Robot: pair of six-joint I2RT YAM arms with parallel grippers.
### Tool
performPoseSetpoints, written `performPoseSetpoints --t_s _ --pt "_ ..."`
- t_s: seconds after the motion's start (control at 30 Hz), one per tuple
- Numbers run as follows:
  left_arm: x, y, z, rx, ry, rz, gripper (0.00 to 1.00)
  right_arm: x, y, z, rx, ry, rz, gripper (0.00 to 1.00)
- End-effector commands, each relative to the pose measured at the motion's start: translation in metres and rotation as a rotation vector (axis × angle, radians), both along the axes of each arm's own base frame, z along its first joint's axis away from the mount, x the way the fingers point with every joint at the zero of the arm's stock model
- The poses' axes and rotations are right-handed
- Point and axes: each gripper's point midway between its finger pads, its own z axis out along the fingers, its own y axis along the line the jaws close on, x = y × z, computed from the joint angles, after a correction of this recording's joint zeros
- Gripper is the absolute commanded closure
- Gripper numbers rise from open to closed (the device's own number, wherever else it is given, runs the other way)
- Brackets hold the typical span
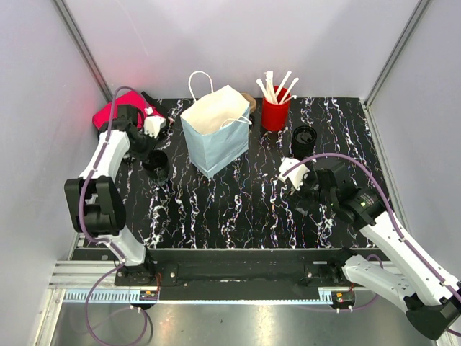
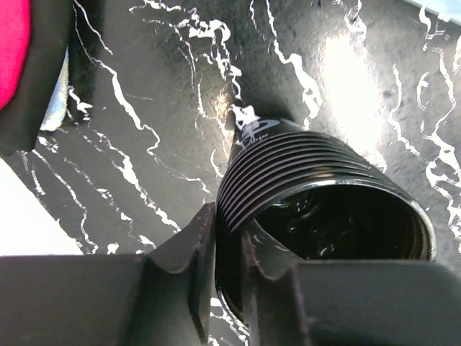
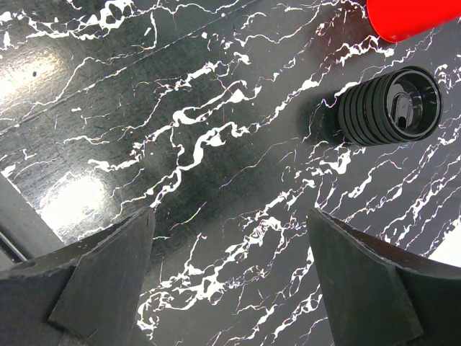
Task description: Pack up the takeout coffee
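The takeout coffee [image 1: 304, 137] [image 3: 389, 106], a small black ribbed cup with a black lid, stands at the back right of the table, just in front of the red cup. My right gripper [image 1: 299, 189] [image 3: 230, 216] hovers nearer the table's front than it, open, with only marbled tabletop between its fingers. My left gripper [image 1: 154, 154] [image 2: 229, 225] is at a lidless black cup [image 1: 157, 167] [image 2: 317, 209] on the left. One finger is outside its ribbed wall and one inside, closed narrowly on the rim.
A light blue paper bag [image 1: 215, 130] with white handles stands open at the back centre. A red cup of white stirrers [image 1: 274, 114] [image 3: 410, 18] is to its right. A pink and black item [image 1: 108, 115] [image 2: 14, 50] lies at the far left. Grey walls enclose the table.
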Motion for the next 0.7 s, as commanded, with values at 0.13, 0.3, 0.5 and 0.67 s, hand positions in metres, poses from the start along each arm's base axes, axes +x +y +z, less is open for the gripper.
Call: performPoseSetpoints --t_s 0.13,0.3,0.5,0.67 --pt "0.026 -0.010 0.023 -0.071 -0.082 0.023 0.65 0.000 0.003 0.009 0.036 -0.011 -0.006 0.09" --pt "0.028 -0.007 0.039 -0.074 -0.122 0.039 0.52 0.000 0.002 0.008 0.034 -0.009 -0.005 0.09" --pt "0.024 -0.003 0.055 -0.073 -0.165 0.051 0.42 0.000 0.003 0.009 0.038 -0.004 -0.006 0.09" --pt "0.020 0.002 0.060 -0.054 -0.180 0.055 0.42 -0.001 0.004 0.011 0.046 -0.002 -0.003 0.09"
